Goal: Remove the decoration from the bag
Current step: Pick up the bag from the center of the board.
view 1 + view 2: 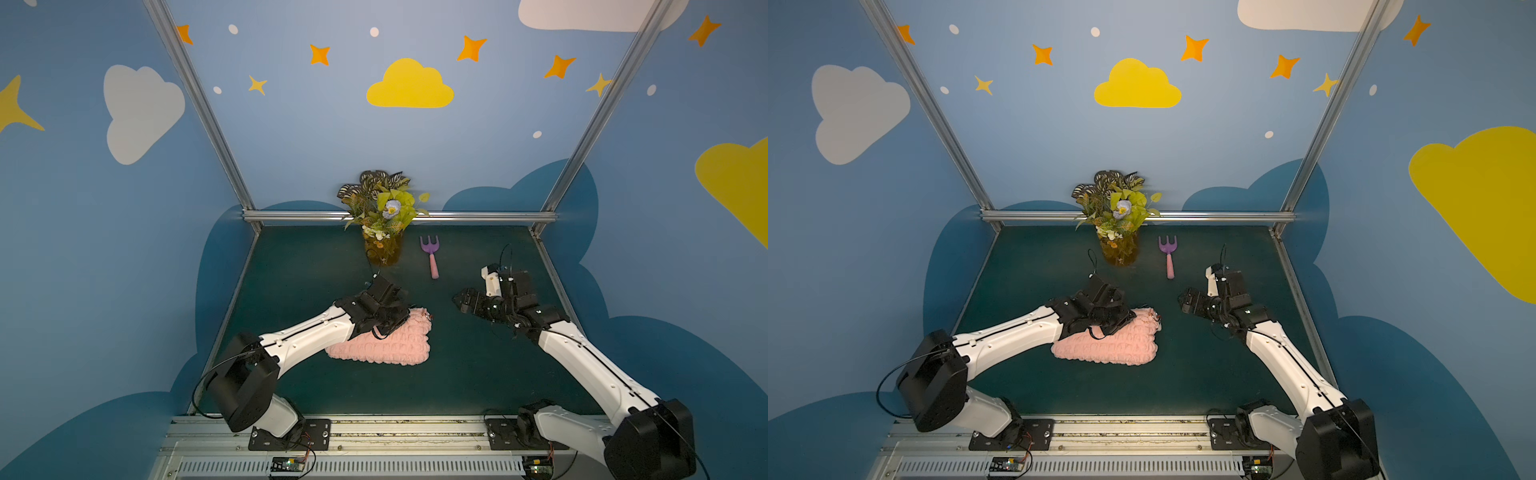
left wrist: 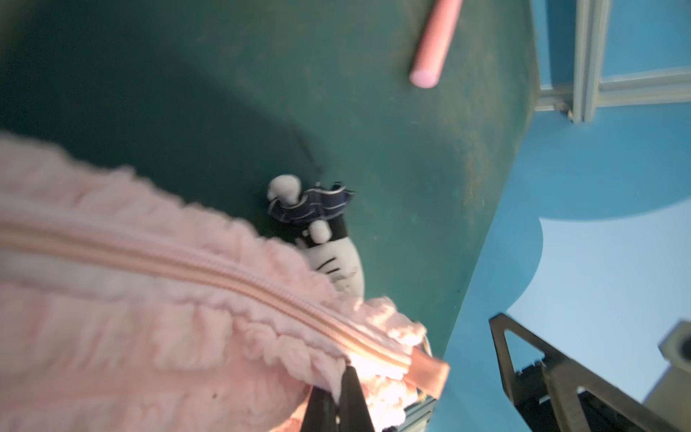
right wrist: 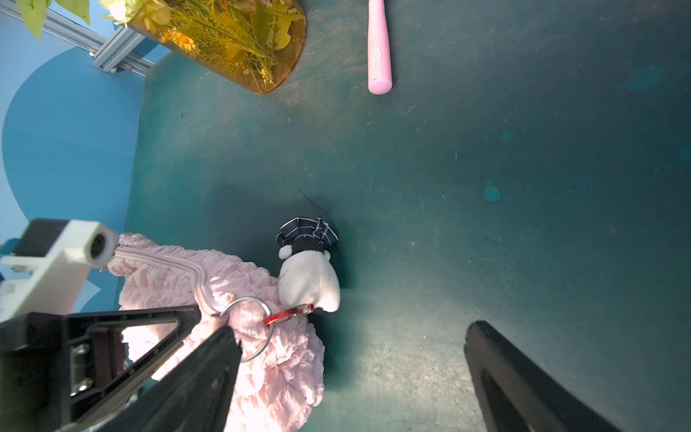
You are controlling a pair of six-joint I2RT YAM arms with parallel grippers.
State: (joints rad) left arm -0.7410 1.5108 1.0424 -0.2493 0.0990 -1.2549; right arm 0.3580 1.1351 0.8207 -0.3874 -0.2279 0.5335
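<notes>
Judging by how things lie, the task is barely begun: the tiny cream-white plush decoration (image 3: pixel 308 278) with its navy checked skirt is still hooked by a red metal clasp (image 3: pixel 289 314) to the silver ring (image 3: pixel 261 351) at the zip end of the soft pink bubble-quilted bag (image 1: pixel 386 347). It is seen lying on the dark green table (image 1: pixel 478 374), touching the bag's far right end. The left gripper (image 2: pixel 346 377) is clamped tight on the bag's fabric by the zip end, so the pouch appears anchored. The right gripper (image 3: pixel 353 327) is held wide and empty, to the right, near the charm but apart. Unhooking the clasp and carrying the charm clear are left to be done.
</notes>
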